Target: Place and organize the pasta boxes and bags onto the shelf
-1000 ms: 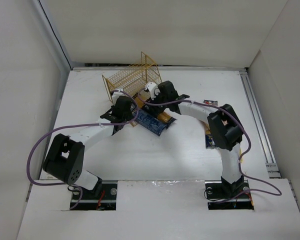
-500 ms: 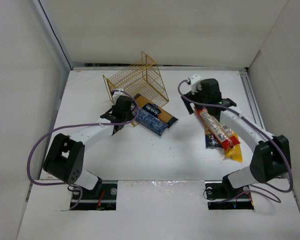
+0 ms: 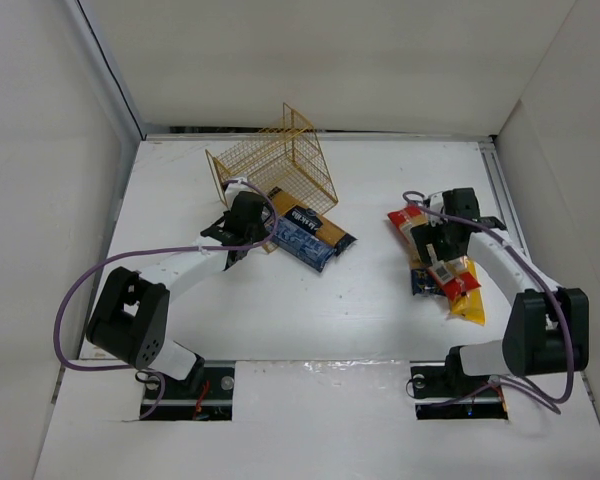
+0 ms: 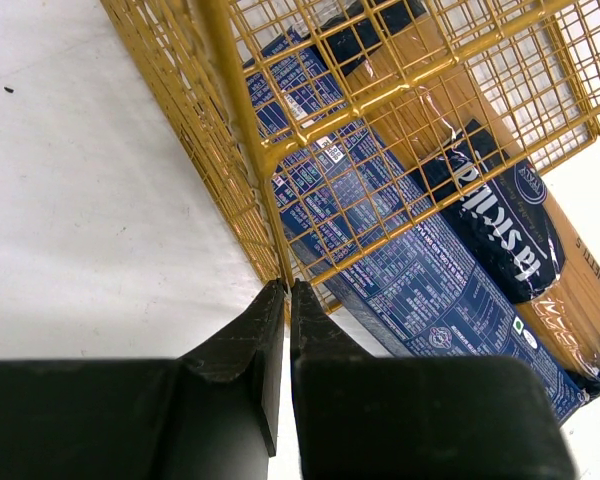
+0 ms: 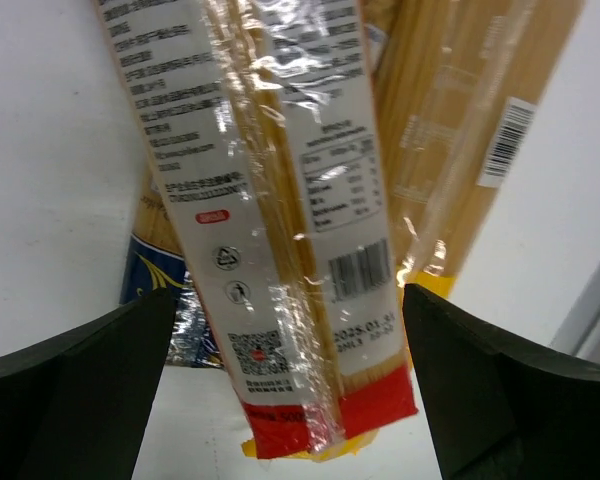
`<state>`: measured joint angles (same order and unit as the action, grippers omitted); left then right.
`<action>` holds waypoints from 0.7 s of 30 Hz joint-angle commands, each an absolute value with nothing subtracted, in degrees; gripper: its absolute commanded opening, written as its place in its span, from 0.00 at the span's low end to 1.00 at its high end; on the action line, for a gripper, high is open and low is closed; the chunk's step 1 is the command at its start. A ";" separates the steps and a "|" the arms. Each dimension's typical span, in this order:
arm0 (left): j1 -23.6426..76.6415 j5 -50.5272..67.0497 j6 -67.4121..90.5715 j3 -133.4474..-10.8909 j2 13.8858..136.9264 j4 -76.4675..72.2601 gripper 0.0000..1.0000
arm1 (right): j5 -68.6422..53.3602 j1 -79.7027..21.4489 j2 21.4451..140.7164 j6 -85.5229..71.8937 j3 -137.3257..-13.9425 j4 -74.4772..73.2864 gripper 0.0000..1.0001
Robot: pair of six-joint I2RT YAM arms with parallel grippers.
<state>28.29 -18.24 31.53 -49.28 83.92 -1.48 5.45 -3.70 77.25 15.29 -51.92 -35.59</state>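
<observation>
The gold wire shelf [image 3: 280, 165] stands tilted at the back centre. My left gripper [image 3: 242, 217] is shut on its corner wire [image 4: 270, 215]. The dark-blue box [image 3: 304, 243] and the brown-black pack [image 3: 318, 226] lie side by side at the shelf's open front, partly under its grid, as the left wrist view shows for the box [image 4: 420, 270] and the pack [image 4: 500, 215]. My right gripper [image 3: 436, 243] is open above a clear bag with red ends [image 5: 270, 200]. Its fingertips [image 5: 130, 340] stand wide on either side, apart from the bag.
The red-ended bag [image 3: 432, 252] tops a pile at the right, over a yellow bag [image 3: 467, 303] and a dark-blue pack [image 5: 155, 270]. A metal rail [image 3: 515, 240] runs along the table's right edge. White walls close in the back and sides.
My right arm has swung from the shelf's front to the right side, then came down over the pile. The left gripper and shelf have not moved.
</observation>
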 commanded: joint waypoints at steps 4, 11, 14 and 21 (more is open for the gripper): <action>28.92 -17.58 30.77 -51.41 83.14 -0.53 0.00 | -1.76 -3.25 82.26 16.96 -50.54 -32.78 1.00; 28.92 -18.10 30.23 -52.47 84.20 -0.53 0.00 | -2.55 -3.25 81.23 18.01 -50.54 -31.73 0.36; 28.92 -18.63 29.71 -52.47 84.20 -0.53 0.00 | -2.55 -3.25 77.18 18.54 -50.54 -31.73 0.04; 28.92 -18.63 28.57 -52.47 84.20 -0.53 0.00 | -3.24 -11.76 66.53 21.18 -52.73 -28.75 0.00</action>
<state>28.45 -18.48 30.26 -50.28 84.33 -0.19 -0.36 -8.14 70.35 19.73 -50.35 -34.48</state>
